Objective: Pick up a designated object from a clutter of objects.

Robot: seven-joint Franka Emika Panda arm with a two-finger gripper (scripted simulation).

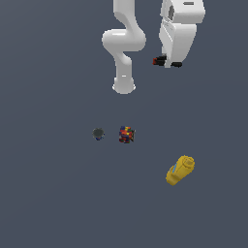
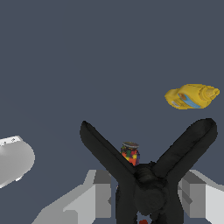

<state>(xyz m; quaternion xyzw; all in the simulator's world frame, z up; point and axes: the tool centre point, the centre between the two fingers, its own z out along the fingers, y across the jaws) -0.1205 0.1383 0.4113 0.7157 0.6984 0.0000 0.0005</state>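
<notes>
The gripper [image 1: 167, 62] is up in the air, well away from the ball [image 1: 98, 133], block [image 1: 127, 134] and yellow bottle [image 1: 180, 170] on the table [image 1: 48, 193]; only small black and red bits show here. The wrist view shows the black forked piece [image 2: 146, 175] clamped between the grey fingers [image 2: 94, 197]; the ball is out of sight there.

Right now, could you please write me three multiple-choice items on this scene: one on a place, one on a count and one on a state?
1. What lies nearest the grey ball?
A. the yellow bottle
B. the multicoloured block
C. a green plate

2. How many items lie loose, away from the gripper?
A. one
B. five
C. three

3. The black forked piece is
A. held between the gripper's fingers
B. lying beside the ball
C. under the bottle

Answers:
1 B: the block sits just beside the ball.
2 C: ball, block and bottle.
3 A: the wrist view shows it between the grey fingers.
</notes>
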